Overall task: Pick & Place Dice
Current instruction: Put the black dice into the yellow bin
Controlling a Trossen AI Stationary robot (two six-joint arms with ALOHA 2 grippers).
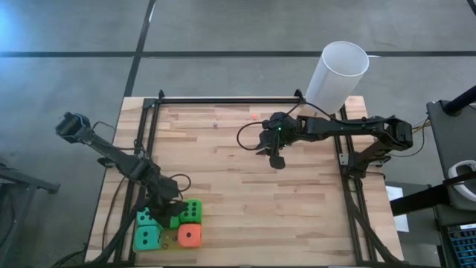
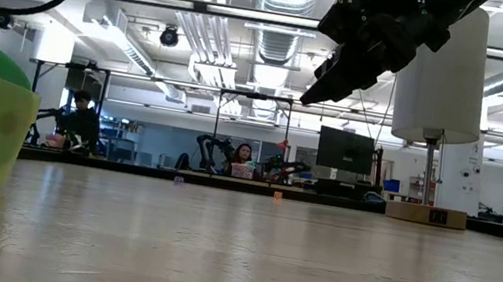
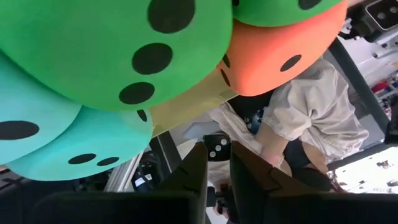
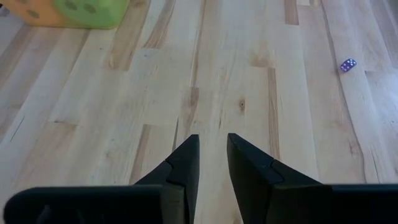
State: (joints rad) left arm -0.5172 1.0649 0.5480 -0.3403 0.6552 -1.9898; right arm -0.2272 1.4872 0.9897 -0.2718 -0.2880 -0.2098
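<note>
Left gripper [image 3: 217, 149]: fingers nearly together, holding a small black die. It is parked right against the dice, at the table [image 1: 223, 171] corner diagonally opposite the cylinder [image 1: 338, 71].

Dice are packed touching: two teal [image 1: 146, 217], two green [image 1: 147, 239], one orange [image 1: 190, 236].

Risks:
- With the jaws this narrow, a large die cannot be straddled. If the gripper is pushed in as it is, the cluster is likely shoved rather than gripped.
- The dice sit by the table edge farthest from the cylinder, so one nudge could send a die off.
- Since they touch, a neighbour may be dragged along when one is lifted.
- They look soft, so a die could be squeezed out of an off-centre grip.

Right gripper [image 4: 212, 140]: narrow slit, empty. It hangs over bare wood between the cylinder and the table middle, well apart from the dice. No clash with the left arm is expected from there.

A tiny purple die [image 4: 347, 65] lies on the wood on the cylinder's side of the table and could be mistaken for a target.

Hidden or unclear:
- Five dice are made out from above. The second green is partly hidden under the left gripper.
- The nearest die is cut off in the low view.
- The cylinder's open end can be seen from above, but no contents are visible.
</note>
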